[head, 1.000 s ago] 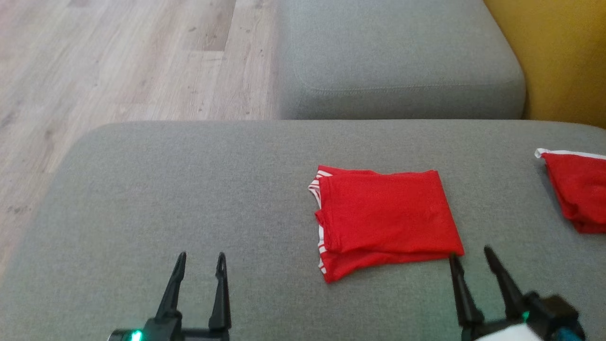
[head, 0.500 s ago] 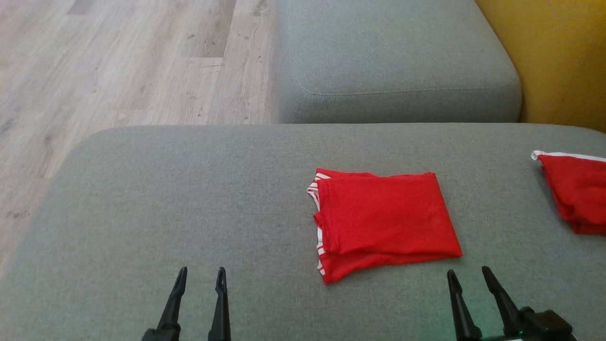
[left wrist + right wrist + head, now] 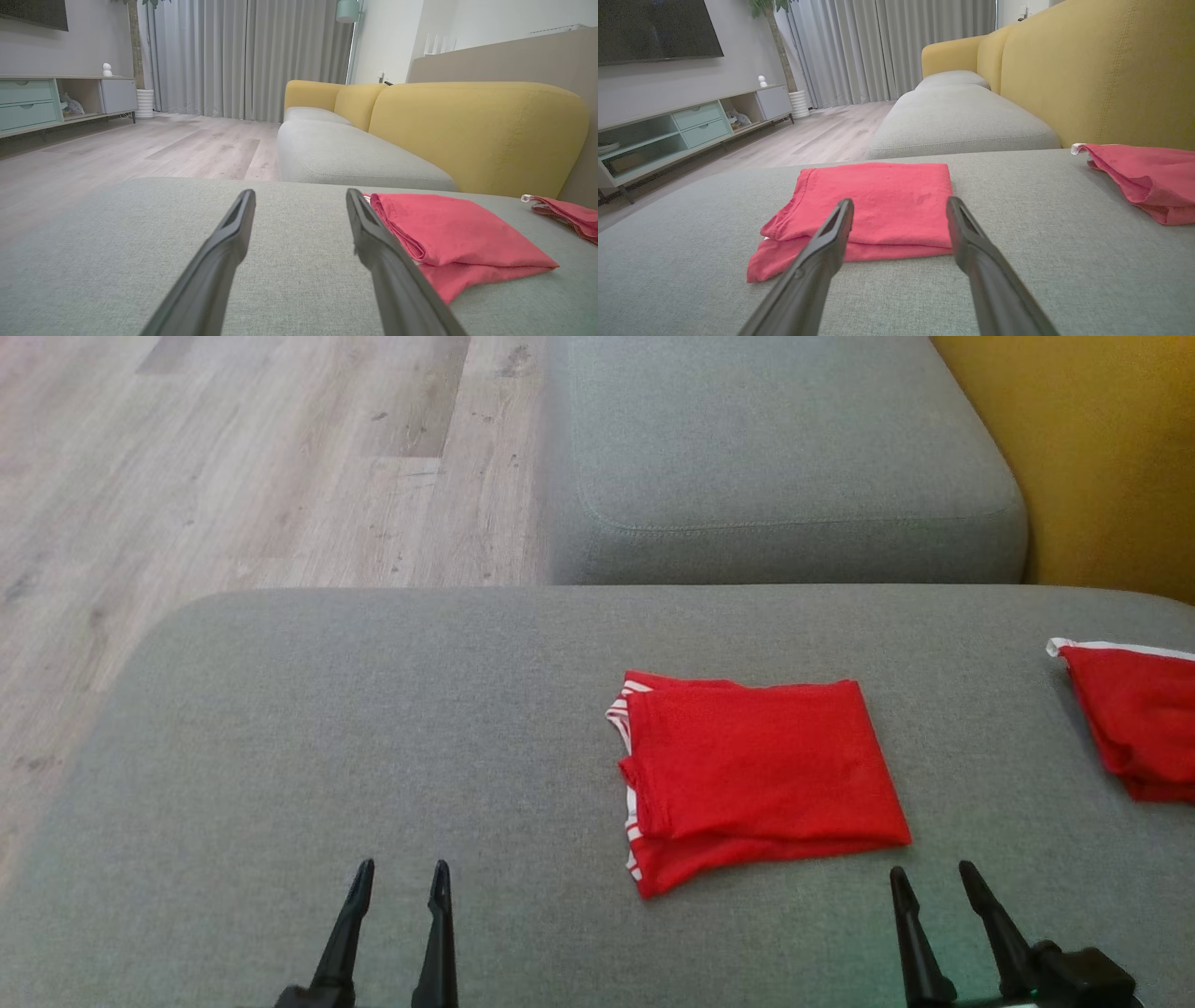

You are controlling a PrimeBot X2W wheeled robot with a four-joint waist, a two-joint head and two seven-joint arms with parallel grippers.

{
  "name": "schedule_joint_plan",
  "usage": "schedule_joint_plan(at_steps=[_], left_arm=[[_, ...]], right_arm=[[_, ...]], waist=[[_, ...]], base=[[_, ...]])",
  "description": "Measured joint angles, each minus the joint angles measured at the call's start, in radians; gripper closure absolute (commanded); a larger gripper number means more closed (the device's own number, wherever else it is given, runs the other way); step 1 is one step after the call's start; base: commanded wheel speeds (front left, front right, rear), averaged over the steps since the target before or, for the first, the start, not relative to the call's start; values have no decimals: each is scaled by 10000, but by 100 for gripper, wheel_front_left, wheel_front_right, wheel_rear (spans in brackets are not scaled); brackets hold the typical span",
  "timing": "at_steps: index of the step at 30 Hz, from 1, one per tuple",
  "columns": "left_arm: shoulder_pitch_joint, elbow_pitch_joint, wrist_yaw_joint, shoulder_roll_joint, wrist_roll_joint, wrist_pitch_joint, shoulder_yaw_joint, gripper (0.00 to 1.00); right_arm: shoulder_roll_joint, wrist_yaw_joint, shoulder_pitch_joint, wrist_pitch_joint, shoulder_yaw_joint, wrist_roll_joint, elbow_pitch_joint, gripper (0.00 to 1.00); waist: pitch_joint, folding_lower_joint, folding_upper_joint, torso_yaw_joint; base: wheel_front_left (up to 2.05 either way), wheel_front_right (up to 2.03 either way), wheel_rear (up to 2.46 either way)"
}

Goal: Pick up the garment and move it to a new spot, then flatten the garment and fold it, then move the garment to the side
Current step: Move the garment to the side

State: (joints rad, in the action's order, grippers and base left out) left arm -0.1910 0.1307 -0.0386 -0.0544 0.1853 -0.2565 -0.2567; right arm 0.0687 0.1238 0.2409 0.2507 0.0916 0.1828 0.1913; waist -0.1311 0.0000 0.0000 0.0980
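A red garment [image 3: 761, 775] with white striped trim lies folded into a rectangle on the grey seat cushion [image 3: 373, 728], right of centre. It also appears in the left wrist view [image 3: 448, 238] and the right wrist view [image 3: 873, 205]. My left gripper [image 3: 401, 873] stands open and empty near the cushion's front edge, well left of the garment. Just short of the garment's near right corner is my right gripper [image 3: 929, 877], open and empty, apart from the cloth. Own fingers frame each wrist view: left gripper [image 3: 299, 198], right gripper [image 3: 899, 207].
A second red cloth [image 3: 1134, 719] with a white edge lies at the cushion's far right. Another grey cushion [image 3: 775, 457] sits beyond, with the yellow backrest [image 3: 1102, 448] to the right. Wooden floor [image 3: 233, 457] lies off the left edge. A TV cabinet [image 3: 682, 130] stands across the room.
Both grippers have barely moved; the right one is still by the garment's near right corner. The camera has shifted slightly. The garment lies as before.
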Motion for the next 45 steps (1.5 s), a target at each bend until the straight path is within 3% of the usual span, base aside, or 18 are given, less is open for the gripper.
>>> schedule_joint_plan(at_steps=[11, 16, 20, 29, 37, 38, 40, 45], left_arm=[[7, -349, 136, 0, 0, 0, -23, 0], [75, -621, 188, -8, -36, 0, -232, 0], [428, -978, 105, -4, -282, 0, -424, 0], [794, -1294, -73, -2, -255, -2, -738, 0], [1247, -1406, -247, 0, -178, -2, -1032, 0], [1309, -1442, -322, 0, -178, -2, -1037, 0], [1406, -1538, -374, 0, -178, -2, -1049, 0], [1487, -1647, -456, 0, -337, -2, -1026, 0]], right_arm=[[-40, 0, -73, 0, -324, -171, 148, 0], [42, 0, -836, 0, -364, -31, 617, 0], [633, 2, -2390, -42, -8, 523, 1916, 0], [1415, 2, -4778, -1622, 523, 1432, 3979, 0], [1569, 2, -6449, -2899, 589, 1737, 6025, 0], [1567, 2, -6564, -3058, 646, 1831, 6218, 13], [1567, 2, -6709, -3172, 809, 1969, 6389, 100], [1707, 4, -6959, -2861, 1083, 1914, 6422, 100]], waist=[[366, 1, 0, -43], [775, 1, 0, -24], [1234, 2, 0, 78], [1847, 3, 0, 294], [2480, 2, 0, 555], [2555, 2, 0, 590], [2687, 1, 0, 646], [2889, 1, 0, 599]], base=[[0, 0, 0], [0, 0, 0], [0, 0, 0], [0, 0, 0], [0, 0, 0], [0, 0, 0], [0, 0, 0], [0, 0, 0]])
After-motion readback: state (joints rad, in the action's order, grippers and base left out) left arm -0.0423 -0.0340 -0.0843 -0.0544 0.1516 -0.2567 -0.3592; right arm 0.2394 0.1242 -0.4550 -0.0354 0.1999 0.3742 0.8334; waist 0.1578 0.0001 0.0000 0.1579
